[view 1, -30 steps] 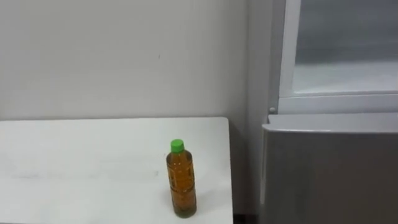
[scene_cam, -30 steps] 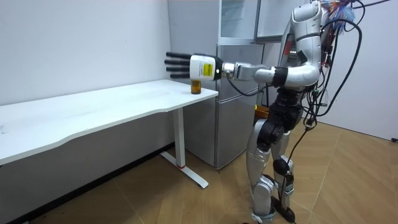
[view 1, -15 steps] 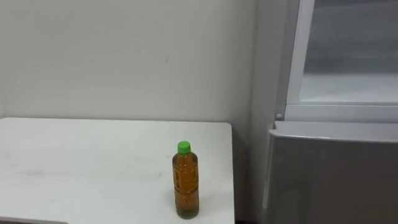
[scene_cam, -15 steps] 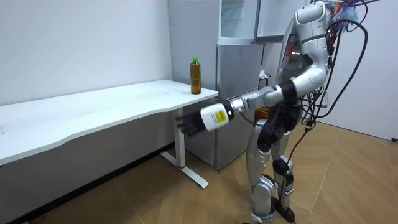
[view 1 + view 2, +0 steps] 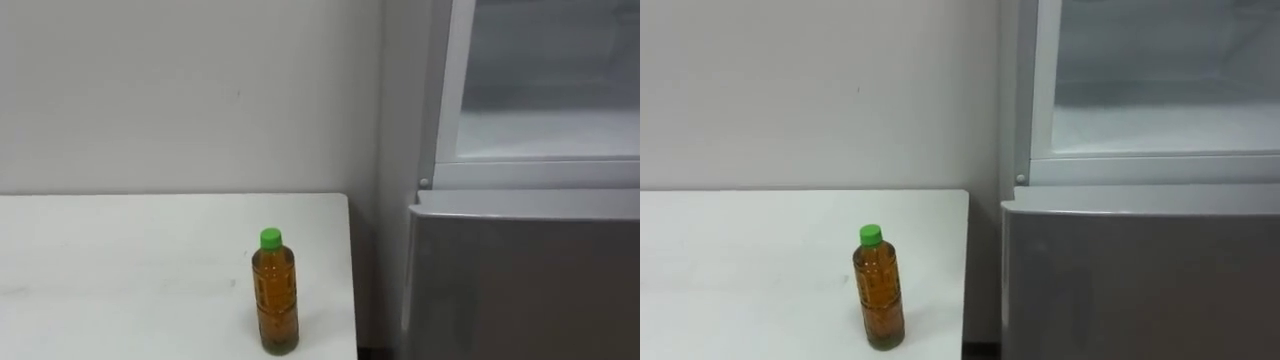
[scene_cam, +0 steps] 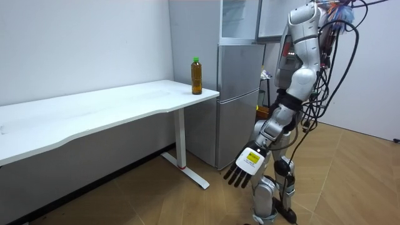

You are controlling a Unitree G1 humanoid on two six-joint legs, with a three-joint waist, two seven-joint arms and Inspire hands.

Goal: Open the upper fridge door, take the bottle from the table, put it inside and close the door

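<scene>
Bottle and hand are well apart, and the coming move turns on that gap. The fridge (image 5: 520, 280) takes the right of the eye views. Its upper compartment (image 5: 545, 90) sits behind a pale frame above the grey lower door, and whether that upper door is open cannot be told. The table (image 5: 120, 260) lies to the left against the far wall, its right end just beside the fridge. In the room view the robot stands before the fridge, off the table's end, with its left hand (image 6: 249, 164) hanging low by the knee. Its fingers (image 6: 234, 179) are straight, spread and empty, and point at the floor. The bottle (image 5: 275, 292) stands upright on the table near that right end, long axis vertical, green cap up. It is high above the hand and to its far left. The left arm is on the bottle's side, so it looks the nearer one, and it would have to rise well up to meet the bottle from the side. The eye views set the bottle to the left of the fridge front, while the room view adds the hand and the difference in height.
</scene>
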